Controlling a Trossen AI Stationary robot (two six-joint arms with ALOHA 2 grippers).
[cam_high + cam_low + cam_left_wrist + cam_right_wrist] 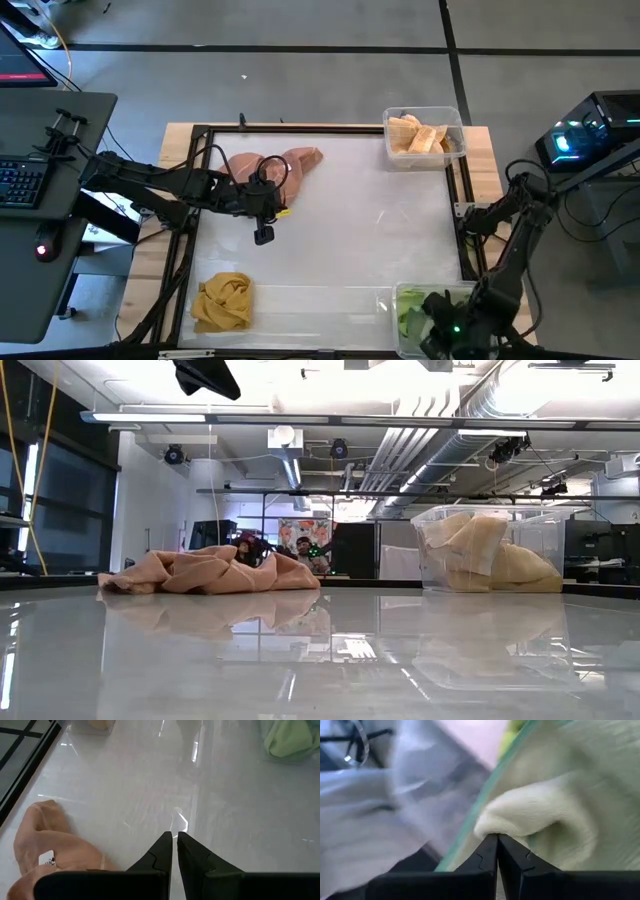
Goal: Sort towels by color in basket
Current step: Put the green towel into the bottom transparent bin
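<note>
Salmon pink towels (272, 166) lie crumpled in a heap on the table's far left part, also showing in the low view (210, 572) and the left wrist view (42, 845). Mustard yellow towels (222, 302) sit piled at the near left. Peach towels (420, 135) fill a clear bin at the far right. Light green towels (415, 312) lie in a clear bin at the near right. My left gripper (263, 236) (175, 837) hovers shut and empty just near of the salmon heap. My right gripper (497, 837) is shut above the green bin. My right gripper has its shut fingertips (490, 842) against a rounded fold of a light green towel (520, 815) at the near right bin. No cloth shows between the fingers, and I cannot tell whether they hold any.
A dark frame (195, 135) borders the white table top. The clear bin with the peach towels (485, 550) stands at the far right corner, and the green bin's wall (470, 820) is below my right fingers. Bare table (370, 230) lies in the middle.
</note>
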